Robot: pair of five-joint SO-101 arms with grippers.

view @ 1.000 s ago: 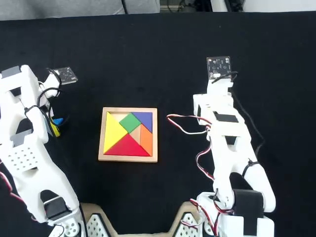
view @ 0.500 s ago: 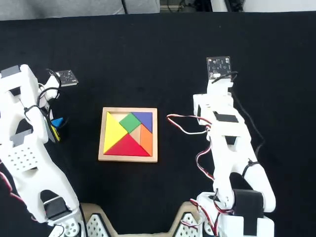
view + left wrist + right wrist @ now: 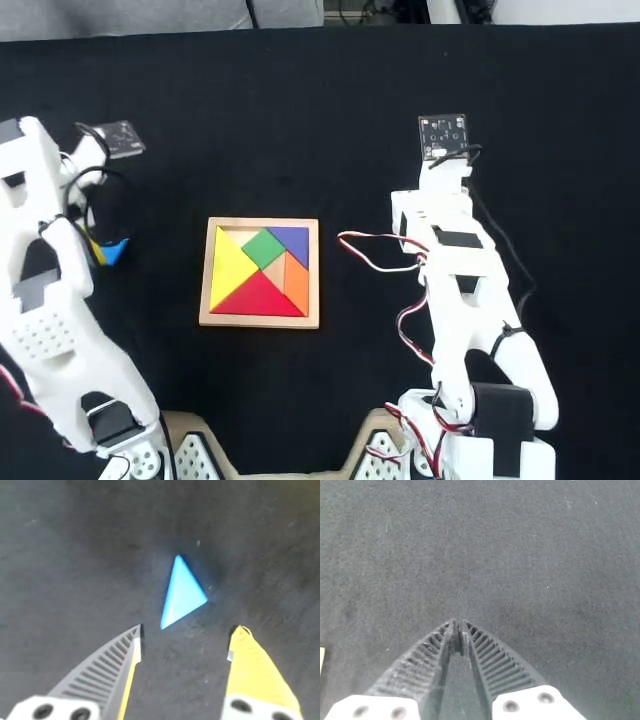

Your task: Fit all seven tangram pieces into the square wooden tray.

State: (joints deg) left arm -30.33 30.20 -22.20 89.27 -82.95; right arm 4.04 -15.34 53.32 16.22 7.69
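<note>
Holding our left gripper (image 3: 189, 628) spread wide over the loose blue triangle (image 3: 181, 594) on the table (image 3: 330, 120), we judge it set to straddle that piece. Our right gripper (image 3: 458, 625) is closed, empty. Farther off, the square wooden tray (image 3: 259, 323) holds yellow, red, green, indigo and orange pieces (image 3: 258, 292), two gaps bare.

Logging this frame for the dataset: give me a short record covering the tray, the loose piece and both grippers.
tray: square wooden tray mid-table, mostly filled, two small wood-coloured patches, one near its centre
loose piece: blue triangle flat on the black cloth, outside the tray
left gripper: fingers open, above the blue triangle, apart from it
right gripper: fingers shut, over bare cloth
</note>
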